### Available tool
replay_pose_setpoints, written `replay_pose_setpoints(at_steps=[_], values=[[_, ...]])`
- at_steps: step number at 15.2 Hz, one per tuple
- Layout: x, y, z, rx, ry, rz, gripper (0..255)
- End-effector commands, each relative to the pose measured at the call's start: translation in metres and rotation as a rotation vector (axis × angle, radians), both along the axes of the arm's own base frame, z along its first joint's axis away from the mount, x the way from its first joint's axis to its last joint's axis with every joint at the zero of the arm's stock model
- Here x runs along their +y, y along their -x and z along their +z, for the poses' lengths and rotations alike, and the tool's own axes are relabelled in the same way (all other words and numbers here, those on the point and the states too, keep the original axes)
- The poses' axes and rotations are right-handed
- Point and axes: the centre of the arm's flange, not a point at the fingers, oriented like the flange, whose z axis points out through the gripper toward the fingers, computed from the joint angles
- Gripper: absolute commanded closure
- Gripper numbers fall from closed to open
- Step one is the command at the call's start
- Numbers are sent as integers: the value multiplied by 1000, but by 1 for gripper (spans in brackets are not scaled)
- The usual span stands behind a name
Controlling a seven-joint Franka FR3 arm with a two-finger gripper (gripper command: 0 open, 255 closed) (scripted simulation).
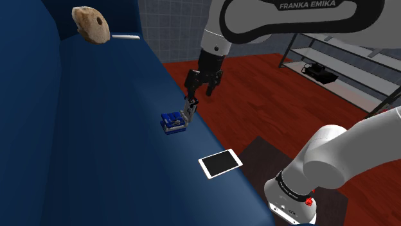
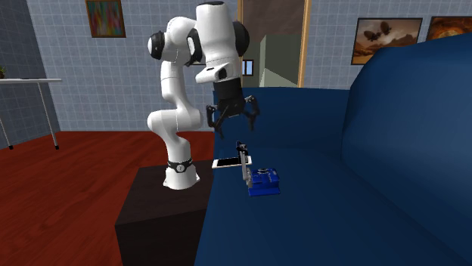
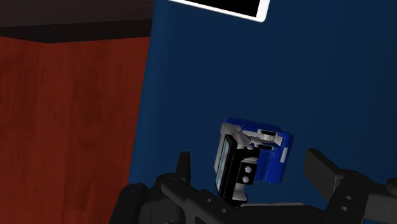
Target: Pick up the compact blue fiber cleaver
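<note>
We see a glossy white arm [image 1: 334, 154] of rounded links with dark joint bands, "FRANKA EMIKA" lettered at the shoulder view's upper right (a small red mark at lower right), and an all-black gripper [image 1: 200, 92].

Cleaver [image 1: 173, 121] on sofa seat [image 1: 96, 141] near edge, tablet [image 1: 220, 164] beside it, claw [image 1: 200, 90] above cleaver

We take this for a home's living room. A deep blue sofa [image 2: 363, 211] spreads under the claw [image 2: 237, 129], its backrest rising to one side of it. Behind the claw, framed pictures [image 2: 387, 39] hang on a grey tiled wall [image 2: 91, 75] — and a tan-framed doorway [image 2: 272, 45] opens there too. Past the sofa's edge, lower than the claw, lies a red-brown wooden floor [image 2: 68, 189], where a metal shelf rack [image 1: 340, 49] stands.
</note>
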Motion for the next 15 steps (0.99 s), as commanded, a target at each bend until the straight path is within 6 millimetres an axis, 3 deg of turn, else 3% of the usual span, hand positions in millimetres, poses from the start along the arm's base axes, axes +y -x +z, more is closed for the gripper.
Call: replay_pose_setpoints(at_steps=[1,8,10,11,15], values=[[11,-11,-11,15,-16,-22,0],[11,-11,-51,15,-16,-22,0],[11,-11,-51,15,-16,-22,0],[11,-11,-51,15,-16,-22,255],[11,-11,-51,15,-16,-22,255]])
